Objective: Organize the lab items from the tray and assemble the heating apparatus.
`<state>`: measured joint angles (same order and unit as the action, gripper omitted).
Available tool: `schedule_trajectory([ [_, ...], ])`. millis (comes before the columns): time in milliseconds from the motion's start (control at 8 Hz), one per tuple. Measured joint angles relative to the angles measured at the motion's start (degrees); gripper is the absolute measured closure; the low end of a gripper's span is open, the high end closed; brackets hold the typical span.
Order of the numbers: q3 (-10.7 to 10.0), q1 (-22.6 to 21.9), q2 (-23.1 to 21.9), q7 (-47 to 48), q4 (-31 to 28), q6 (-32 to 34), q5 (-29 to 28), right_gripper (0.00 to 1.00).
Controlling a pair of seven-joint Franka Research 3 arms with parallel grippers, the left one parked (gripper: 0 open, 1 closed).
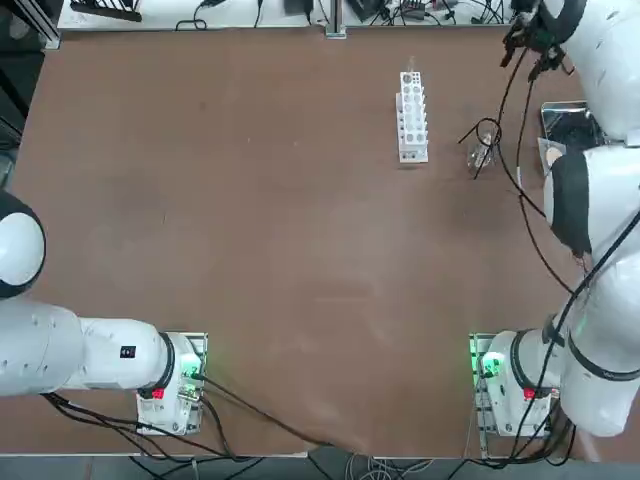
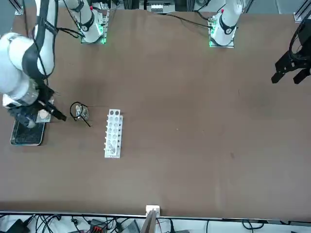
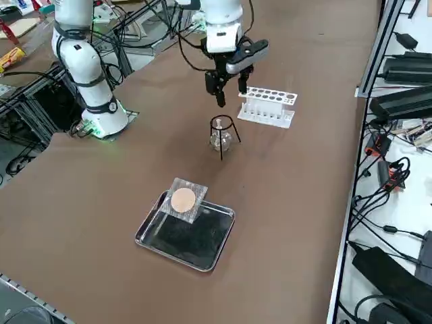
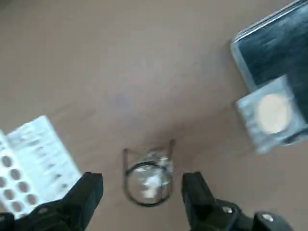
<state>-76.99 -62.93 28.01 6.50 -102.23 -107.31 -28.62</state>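
The black wire tripod stands on the table with the small clear glass burner inside its legs, beside the rack. My right gripper hangs open well above them; in the wrist view the gripper has its fingers on either side of the tripod ring, with nothing held. The grey square mesh with a tan round centre leans on the far rim of the silver tray, whose dark floor is otherwise bare. The mesh and the tray also appear in the wrist view.
A white perforated test-tube rack lies just beyond the tripod, and appears as the rack in the top view. The tray sits well in from the table's right edge. Cables and equipment lie off the table on that side.
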Motion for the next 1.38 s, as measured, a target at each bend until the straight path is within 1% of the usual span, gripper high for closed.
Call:
schedule_trajectory([
  [125,1.7,4.4,0.0,-2.1,3.6,2.4,2.2,0.00],
  [250,4.2,9.1,0.2,-4.3,6.6,4.1,3.7,0.00],
  [375,7.0,14.1,0.9,-6.4,9.0,4.9,4.7,0.00],
  [625,12.8,24.3,3.1,-10.9,13.1,5.4,5.0,0.00],
  [750,15.2,28.4,4.6,-12.8,14.7,5.4,5.0,0.00],
  [875,16.6,31.1,6.7,-15.1,16.0,5.4,5.1,0.00],
  [1000,17.2,32.9,9.1,-17.6,16.7,5.3,5.1,0.00],
  [1125,18.4,35.0,11.1,-19.7,17.2,5.1,5.1,0.00],
  [1250,21.0,37.7,12.3,-21.1,17.3,3.8,6.0,0.00],
  [1375,24.3,40.4,12.9,-21.5,17.2,2.4,7.6,0.00],
])
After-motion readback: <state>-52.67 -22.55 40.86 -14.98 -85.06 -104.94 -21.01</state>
